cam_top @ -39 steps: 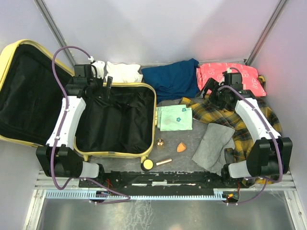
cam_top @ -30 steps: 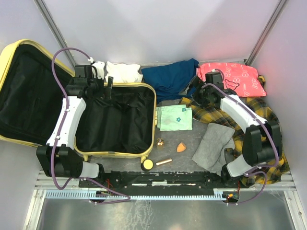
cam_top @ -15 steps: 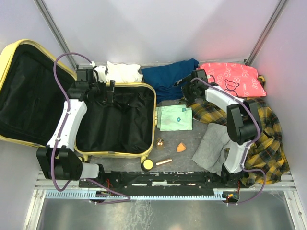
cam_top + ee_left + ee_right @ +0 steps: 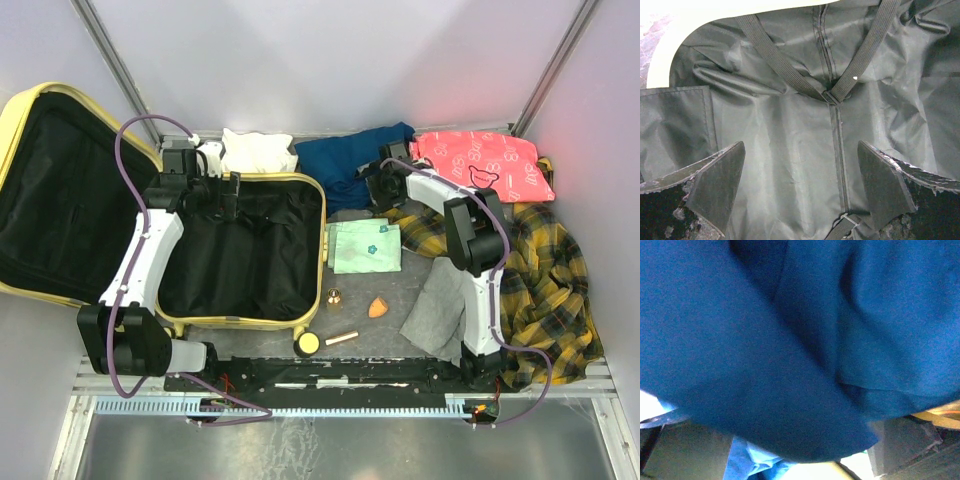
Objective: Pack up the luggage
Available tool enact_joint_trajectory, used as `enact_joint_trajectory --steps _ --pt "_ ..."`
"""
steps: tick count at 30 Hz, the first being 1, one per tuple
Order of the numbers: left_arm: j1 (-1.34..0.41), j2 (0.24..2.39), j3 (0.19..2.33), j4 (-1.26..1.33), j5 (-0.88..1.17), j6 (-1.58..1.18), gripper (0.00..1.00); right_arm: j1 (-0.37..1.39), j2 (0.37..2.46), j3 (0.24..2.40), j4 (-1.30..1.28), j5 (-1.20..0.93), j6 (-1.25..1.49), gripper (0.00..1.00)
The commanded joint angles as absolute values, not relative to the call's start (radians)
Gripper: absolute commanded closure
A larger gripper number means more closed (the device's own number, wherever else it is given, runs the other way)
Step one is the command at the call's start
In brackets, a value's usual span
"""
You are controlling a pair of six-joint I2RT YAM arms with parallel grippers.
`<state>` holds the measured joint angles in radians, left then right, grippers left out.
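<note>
1. A dark blue garment lies bunched at the far edge, just beside a pink printed pouch.
2. A yellow plaid shirt sprawls at the right, touching a grey cloth.
3. Pale green packets lie near an orange sponge and a gold tube.

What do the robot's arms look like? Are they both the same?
Yes, they match. The left arm and right arm have white shells, chunky black joints and a thin purple cable looping along each. The left claw has dark wedge-shaped fingers with scuffed edges.
</note>
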<state>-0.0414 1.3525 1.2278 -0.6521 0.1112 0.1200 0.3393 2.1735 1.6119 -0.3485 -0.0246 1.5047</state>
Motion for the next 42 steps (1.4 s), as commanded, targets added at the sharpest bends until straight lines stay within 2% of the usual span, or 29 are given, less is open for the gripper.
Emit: enact_joint_trajectory --steps 1,3,4,7,10,13,16,20,27,32,42 --pt "-0.044 1.331 1.234 -0.62 0.087 0.099 0.01 0.356 2.23 1.666 -0.418 0.029 1.521 0.0" --pt "-0.044 1.339 1.243 -0.62 0.088 0.1 0.01 0.355 2.254 1.679 -0.419 0.052 1.49 0.04" --pt "-0.044 1.344 1.248 -0.62 0.092 0.1 0.01 0.353 2.267 1.696 -0.42 0.071 1.463 0.1" --pt "-0.045 1.364 1.268 -0.621 0.105 0.099 0.01 0.338 2.301 1.767 -0.426 0.106 1.374 0.34" --pt "-0.045 1.383 1.287 -0.619 0.118 0.095 0.01 0.318 2.31 1.832 -0.401 0.096 1.278 0.63" --pt "-0.044 1.396 1.297 -0.608 0.137 0.094 0.01 0.294 2.297 1.859 -0.35 0.031 1.156 0.78" --pt "-0.049 1.411 1.307 -0.596 0.153 0.091 0.01 0.27 2.265 1.865 -0.347 -0.03 1.081 0.97" --pt "-0.071 1.442 1.333 -0.584 0.17 0.09 0.01 0.234 2.231 1.885 -0.38 -0.128 0.972 0.99" --pt "-0.144 1.507 1.386 -0.543 0.154 0.091 0.01 0.187 2.237 2.076 -0.598 -0.345 0.675 0.99" --pt "-0.214 1.555 1.435 -0.523 0.156 0.078 0.01 0.152 2.273 2.228 -0.824 -0.407 0.415 0.99" --pt "-0.379 1.735 1.649 -0.487 0.144 0.015 0.01 0.031 2.287 2.351 -1.185 -0.449 -0.034 0.99"
